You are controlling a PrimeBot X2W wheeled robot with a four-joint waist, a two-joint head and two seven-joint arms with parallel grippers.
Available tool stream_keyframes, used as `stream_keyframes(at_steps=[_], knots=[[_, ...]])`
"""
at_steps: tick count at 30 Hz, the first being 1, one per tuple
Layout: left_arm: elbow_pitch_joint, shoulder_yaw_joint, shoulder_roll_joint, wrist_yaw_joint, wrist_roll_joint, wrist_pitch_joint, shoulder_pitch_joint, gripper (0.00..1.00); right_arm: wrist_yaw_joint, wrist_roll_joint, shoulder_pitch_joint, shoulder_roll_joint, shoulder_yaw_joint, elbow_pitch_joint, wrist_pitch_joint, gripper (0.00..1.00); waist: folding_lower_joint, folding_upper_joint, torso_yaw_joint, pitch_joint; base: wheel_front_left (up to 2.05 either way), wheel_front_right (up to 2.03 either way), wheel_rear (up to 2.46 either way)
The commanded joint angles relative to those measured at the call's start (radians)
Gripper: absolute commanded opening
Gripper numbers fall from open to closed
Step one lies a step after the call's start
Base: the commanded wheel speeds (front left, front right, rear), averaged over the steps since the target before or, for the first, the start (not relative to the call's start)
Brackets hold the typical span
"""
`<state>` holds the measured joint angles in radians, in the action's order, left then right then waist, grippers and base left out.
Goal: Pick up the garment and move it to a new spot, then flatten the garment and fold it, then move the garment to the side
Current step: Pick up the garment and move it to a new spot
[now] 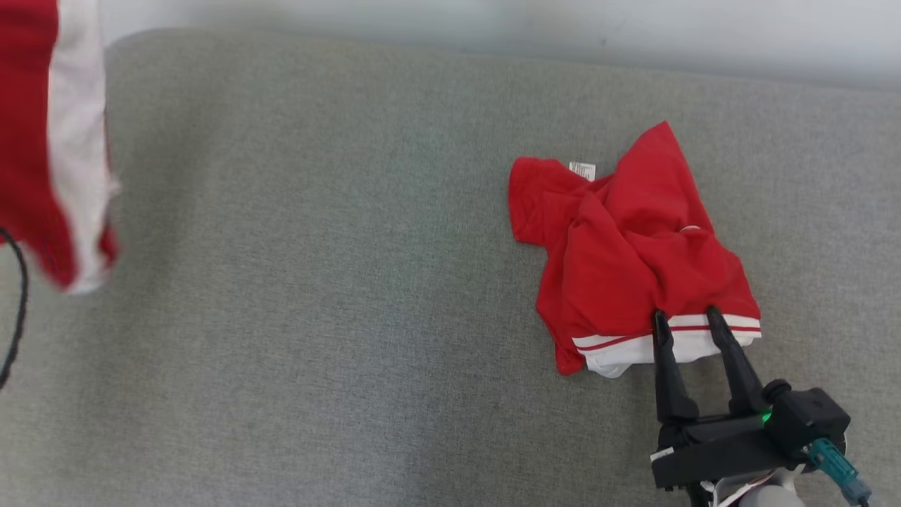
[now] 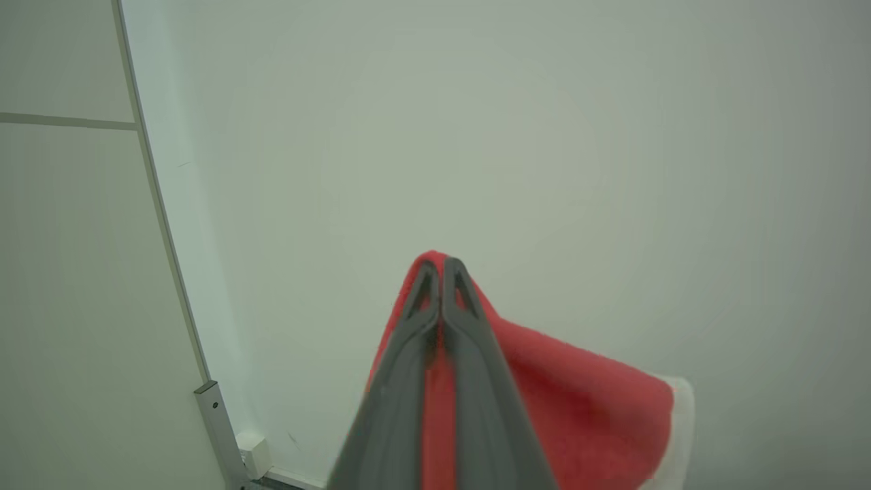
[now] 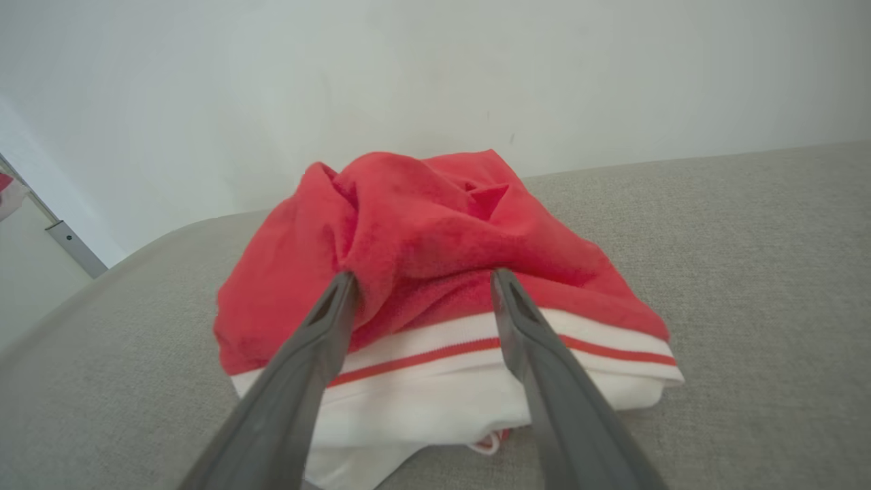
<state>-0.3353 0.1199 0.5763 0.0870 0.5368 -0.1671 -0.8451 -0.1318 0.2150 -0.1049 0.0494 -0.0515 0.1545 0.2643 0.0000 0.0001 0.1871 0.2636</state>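
Red and soft, the garment point(image 1: 633, 246) lies in a crumpled heap on the right side of the grey surface point(image 1: 317, 282); its white hem point(image 1: 686, 346), with a thin red stripe, is on the near side, and a small white tag point(image 1: 582, 170) sticks out at the far edge; it looks light and floppy, so I think it will sag and bunch up when it is lifted, and it will not break; the hem looks thicker than the rest, so that seems a good place to pinch; a pinch that takes only the top layer might let the heap fall open on the way up; the right claw point(image 1: 686, 315) is wide open and holds nothing; its tips sit just where the red meets the white band, with a fold of cloth between them, touching it or very nearly; the left claw point(image 2: 441, 269) is squeezed tight on a hanging cloth point(image 1: 42, 155), red with a white edge, up high at the far left and well apart from the heap; I cannot tell if that piece belongs with the garment; a black cable point(image 1: 17, 310) loops at the left edge just below it; a pale wall point(image 1: 493, 28) runs behind the far side of the surface; the hanging cloth and the cable are what could get in the way if the heap is carried left.
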Motion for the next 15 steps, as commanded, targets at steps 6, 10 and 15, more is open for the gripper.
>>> stream_keyframes(at_steps=[6, 10, 15], knots=[[-0.126, -0.028, 0.01, 0.004, 0.008, -0.046, -0.011, 0.0, 0.002, -0.025, -0.033, 0.002, 0.004, -0.019, 0.002, 1.0, 0.0, -0.0001, -0.032, 0.098, 0.0, 0.0, 0.0], [-0.235, -0.017, 0.003, 0.003, -0.011, -0.068, 0.008, 0.0, 0.002, -0.034, -0.04, 0.002, 0.001, -0.026, 0.002, 1.0, 0.0, -0.0001, -0.049, 0.12, 0.0, 0.0, 0.0], [-0.383, -0.006, -0.028, -0.019, -0.006, -0.083, 0.026, 0.0, 0.002, -0.034, -0.046, 0.002, -0.008, -0.029, 0.002, 1.0, 0.0, -0.0001, -0.069, 0.127, 0.0, 0.0, 0.0]])
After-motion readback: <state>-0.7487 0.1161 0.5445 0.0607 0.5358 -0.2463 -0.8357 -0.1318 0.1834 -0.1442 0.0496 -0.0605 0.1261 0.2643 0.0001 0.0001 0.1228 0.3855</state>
